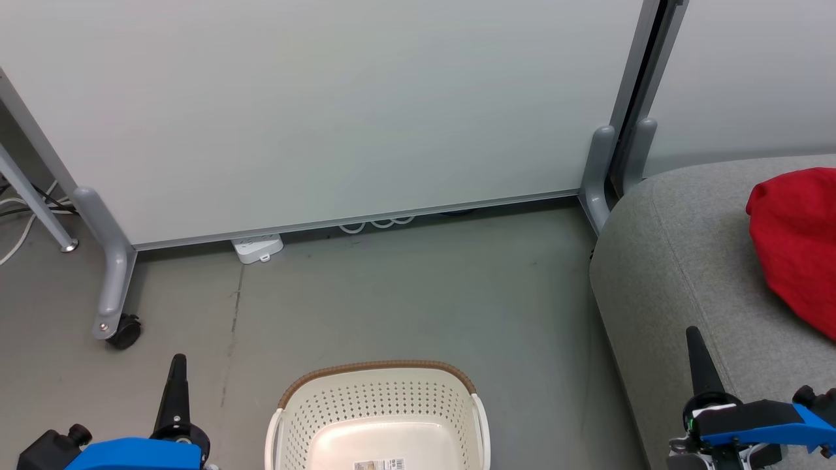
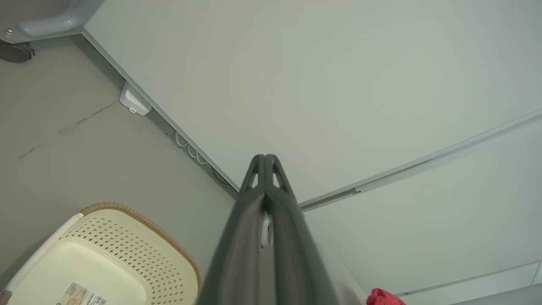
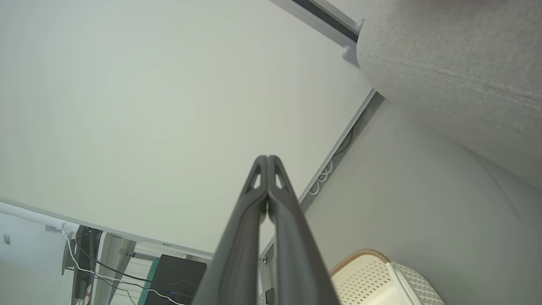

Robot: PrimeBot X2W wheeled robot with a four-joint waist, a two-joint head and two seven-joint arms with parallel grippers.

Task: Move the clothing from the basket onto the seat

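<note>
Red clothing (image 1: 797,245) lies bunched on the light grey seat (image 1: 679,261) at the right edge of the head view; a corner of that clothing (image 2: 383,298) peeks in at the bottom of the left wrist view. The cream basket (image 1: 379,398) with a brown rim stands on the floor at the bottom centre, its visible inside bare apart from a label. My left gripper (image 1: 177,360) is shut, left of the basket (image 2: 127,254). My right gripper (image 1: 692,333) is shut over the seat's front edge. In both wrist views the fingers (image 2: 265,157) (image 3: 267,158) press together, holding nothing.
A white partition panel (image 1: 326,111) on grey feet with a caster (image 1: 124,331) closes off the back. A white power strip (image 1: 258,248) and looped cable lie at its base. Grey floor (image 1: 405,294) stretches between panel, basket and seat (image 3: 457,55).
</note>
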